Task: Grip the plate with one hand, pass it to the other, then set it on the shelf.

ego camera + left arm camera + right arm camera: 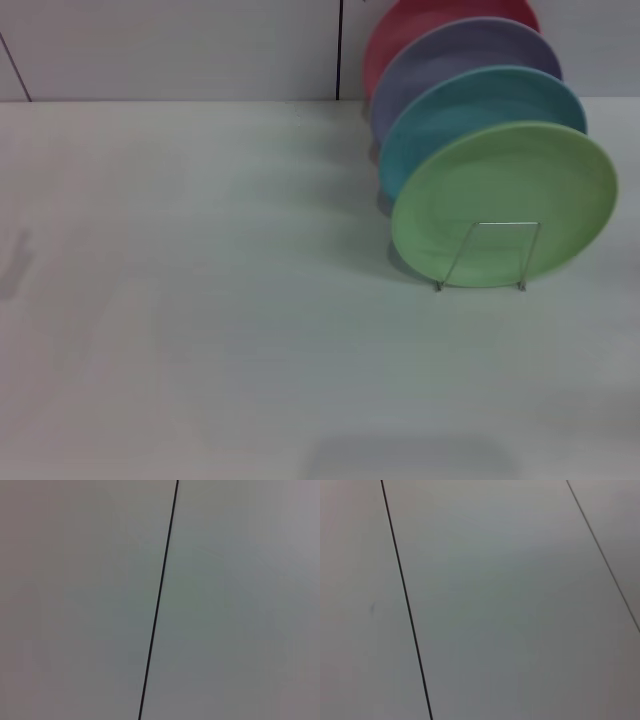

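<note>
Tabletop [200, 330], white and bare, fills the near part of the head view, and neither gripper shows on it. Both wrist views give only pale panels crossed by thin dark seams, so how far either tool is open, or whether it holds anything, cannot be told; nothing suggests either has the plate.

Out toward 2 o'clock stands the shelf [482, 256], its front wire loop rising against the face of the light green plate [505, 200]. That plate sits on edge and tilted back, nearest of a row, kept upright by the wire. Behind it, toward 1 o'clock, each overlapping the next, come a sky-blue plate [470, 105], a lavender plate [455, 55] and a red plate [420, 20] against the wall.

Judged from this, the placing looks done.
</note>
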Controlling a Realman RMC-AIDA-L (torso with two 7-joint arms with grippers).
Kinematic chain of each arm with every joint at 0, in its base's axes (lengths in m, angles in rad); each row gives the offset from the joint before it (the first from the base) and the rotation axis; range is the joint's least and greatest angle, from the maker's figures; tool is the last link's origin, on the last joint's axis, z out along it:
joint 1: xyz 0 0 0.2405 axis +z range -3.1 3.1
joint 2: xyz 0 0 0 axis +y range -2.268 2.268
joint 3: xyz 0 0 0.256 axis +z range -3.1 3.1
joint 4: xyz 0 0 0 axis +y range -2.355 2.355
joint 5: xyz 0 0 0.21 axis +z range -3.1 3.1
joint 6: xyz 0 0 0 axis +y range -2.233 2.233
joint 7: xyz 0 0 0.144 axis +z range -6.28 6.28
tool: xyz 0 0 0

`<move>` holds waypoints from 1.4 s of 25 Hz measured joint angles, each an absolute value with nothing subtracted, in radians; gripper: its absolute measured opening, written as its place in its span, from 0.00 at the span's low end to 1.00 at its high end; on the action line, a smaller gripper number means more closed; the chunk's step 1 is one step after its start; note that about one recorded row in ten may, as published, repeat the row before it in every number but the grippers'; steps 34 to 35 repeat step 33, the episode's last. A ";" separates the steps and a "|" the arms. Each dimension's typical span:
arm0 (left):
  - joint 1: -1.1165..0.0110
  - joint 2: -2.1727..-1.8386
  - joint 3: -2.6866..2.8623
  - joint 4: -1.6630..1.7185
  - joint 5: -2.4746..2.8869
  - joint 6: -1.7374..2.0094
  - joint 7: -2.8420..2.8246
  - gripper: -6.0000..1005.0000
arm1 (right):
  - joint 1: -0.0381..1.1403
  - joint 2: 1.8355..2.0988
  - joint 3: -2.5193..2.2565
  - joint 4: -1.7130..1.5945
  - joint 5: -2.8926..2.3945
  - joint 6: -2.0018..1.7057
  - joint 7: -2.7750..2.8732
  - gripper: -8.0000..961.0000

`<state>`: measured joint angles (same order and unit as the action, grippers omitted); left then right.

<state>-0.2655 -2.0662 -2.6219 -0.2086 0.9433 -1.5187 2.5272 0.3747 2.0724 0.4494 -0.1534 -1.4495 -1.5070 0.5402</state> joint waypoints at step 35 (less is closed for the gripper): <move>-0.260 -2.068 -2.624 -0.195 0.943 -1.526 2.519 0.80 | 0.373 2.075 0.448 -0.153 -1.450 -1.551 0.540 0.74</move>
